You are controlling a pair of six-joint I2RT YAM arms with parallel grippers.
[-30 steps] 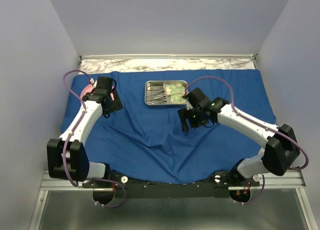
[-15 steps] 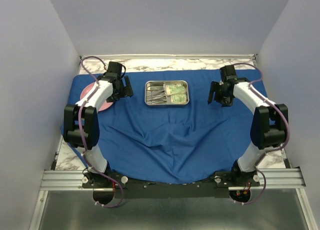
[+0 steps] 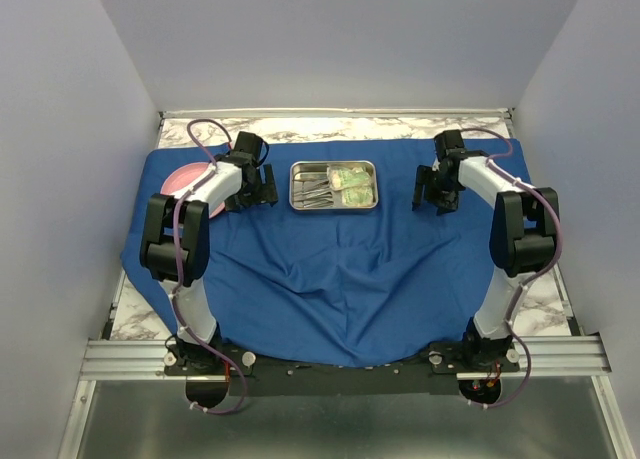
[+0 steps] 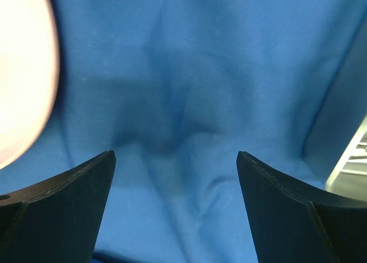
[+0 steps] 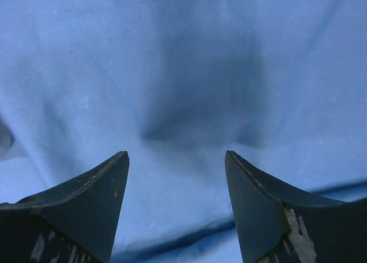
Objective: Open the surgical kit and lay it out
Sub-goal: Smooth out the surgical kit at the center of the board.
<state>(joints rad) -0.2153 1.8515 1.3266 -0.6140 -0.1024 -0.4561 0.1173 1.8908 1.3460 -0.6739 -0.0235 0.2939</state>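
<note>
The royal-blue cloth wrap lies spread over the table, with wrinkles toward the front. On it at the back middle stands the small steel tray, holding thin silver forceps and yellow-green packets. My left gripper hangs just left of the tray, open over bare cloth, its midpoint with nothing in it. My right gripper is right of the tray, open and empty above the cloth.
A pink plate lies on the cloth under the left arm and shows as a pale blur. A sliver of pale metal is at that view's right edge. Marble tabletop shows behind the cloth. Walls enclose the back and both sides.
Both arms have stretched toward the back. The left gripper moved right, closer to the tray. The right gripper swung from in front of the tray to its right side.
</note>
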